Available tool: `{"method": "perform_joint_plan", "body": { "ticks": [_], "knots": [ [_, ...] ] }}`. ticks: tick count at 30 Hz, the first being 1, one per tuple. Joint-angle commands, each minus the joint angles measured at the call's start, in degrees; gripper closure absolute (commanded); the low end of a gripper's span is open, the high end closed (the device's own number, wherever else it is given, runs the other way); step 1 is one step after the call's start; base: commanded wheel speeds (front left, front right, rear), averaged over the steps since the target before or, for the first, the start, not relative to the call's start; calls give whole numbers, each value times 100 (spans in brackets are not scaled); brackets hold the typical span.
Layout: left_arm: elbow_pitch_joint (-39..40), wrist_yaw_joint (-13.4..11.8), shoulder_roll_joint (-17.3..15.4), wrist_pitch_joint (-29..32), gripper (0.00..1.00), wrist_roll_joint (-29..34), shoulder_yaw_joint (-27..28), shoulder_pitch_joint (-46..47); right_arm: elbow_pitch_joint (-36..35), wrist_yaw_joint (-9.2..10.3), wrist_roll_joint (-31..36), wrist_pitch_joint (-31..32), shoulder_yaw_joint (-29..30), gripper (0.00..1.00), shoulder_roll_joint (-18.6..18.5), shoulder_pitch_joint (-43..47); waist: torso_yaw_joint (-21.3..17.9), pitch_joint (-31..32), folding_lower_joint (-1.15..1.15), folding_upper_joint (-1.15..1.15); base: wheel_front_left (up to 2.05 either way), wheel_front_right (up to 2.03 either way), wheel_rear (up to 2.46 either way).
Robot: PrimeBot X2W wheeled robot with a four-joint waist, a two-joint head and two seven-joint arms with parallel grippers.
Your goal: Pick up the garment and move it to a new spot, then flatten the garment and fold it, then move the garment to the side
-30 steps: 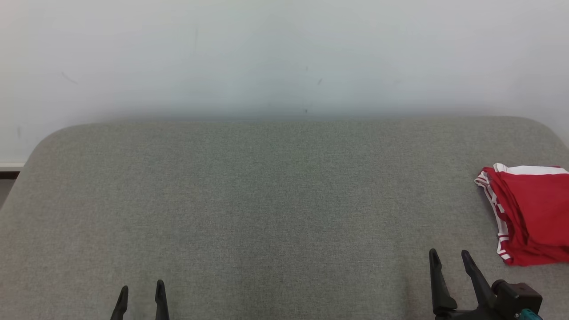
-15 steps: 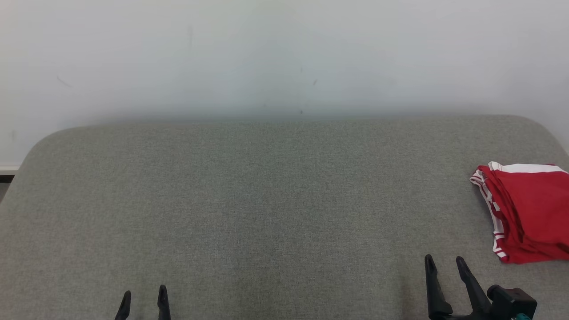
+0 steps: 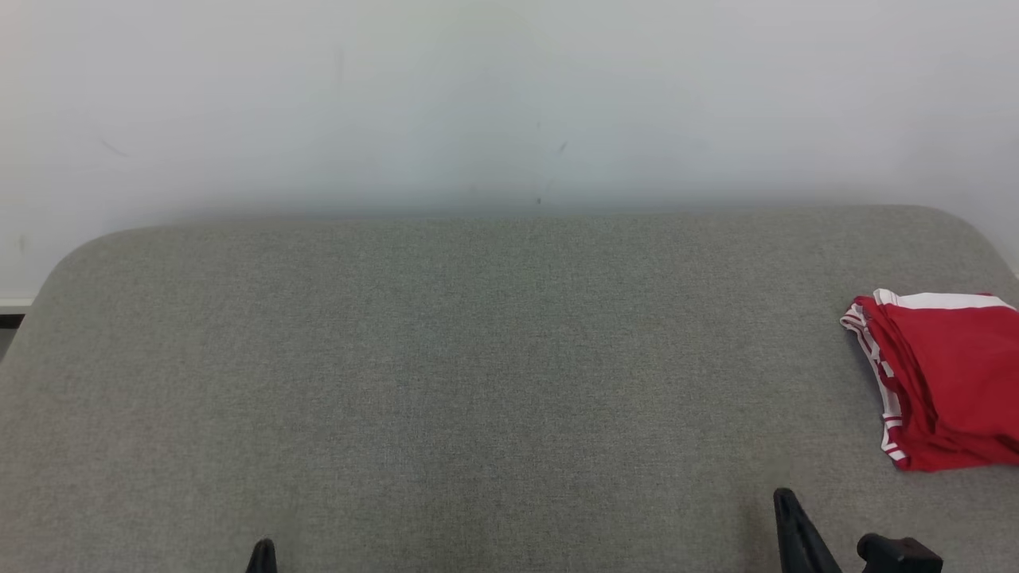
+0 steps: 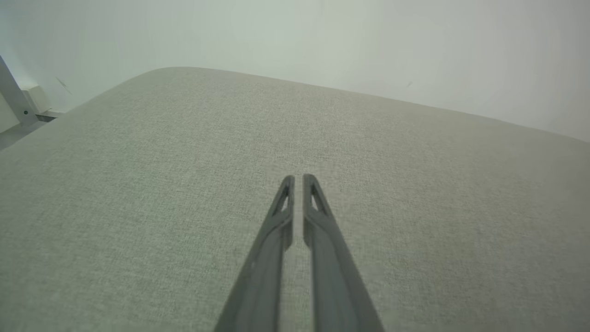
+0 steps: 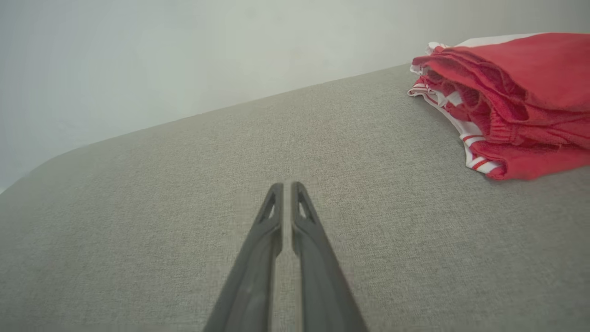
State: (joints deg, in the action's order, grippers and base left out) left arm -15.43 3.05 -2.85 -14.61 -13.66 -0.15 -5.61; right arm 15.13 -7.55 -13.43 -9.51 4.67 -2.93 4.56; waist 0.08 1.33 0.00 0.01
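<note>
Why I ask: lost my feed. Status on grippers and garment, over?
Shut and empty: left gripper, right gripper. The garment lies folded on the cushion, right side, apart from both. Nothing in the way.

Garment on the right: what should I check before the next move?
1. Fold of garment: ok, a red stack with white trim.
2. Set to the side: ok, at the right end of the grey surface.
3. Fully on the surface: cannot tell, the head view's edge cuts it off.
4. Grip of left tool: ok, shut on nothing.
5. Clearance of right tool: ok, shut, apart from the garment.
</note>
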Motion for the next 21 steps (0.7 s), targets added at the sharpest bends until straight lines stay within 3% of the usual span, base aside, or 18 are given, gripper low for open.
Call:
{"method": "perform_joint_plan", "body": {
  "ticks": [1,21],
  "knots": [
    [-22,1,0,10,100,-11,3,-3,23,0,-13,2,0,100,0,8,0,0,0,-1,0,0,0],
    [-11,111,-2,539,100,-1957,173,299,15,2,-1966,401,52,100,1,-260,-1,-23,0,-1,0,0,0]
  ]
}}
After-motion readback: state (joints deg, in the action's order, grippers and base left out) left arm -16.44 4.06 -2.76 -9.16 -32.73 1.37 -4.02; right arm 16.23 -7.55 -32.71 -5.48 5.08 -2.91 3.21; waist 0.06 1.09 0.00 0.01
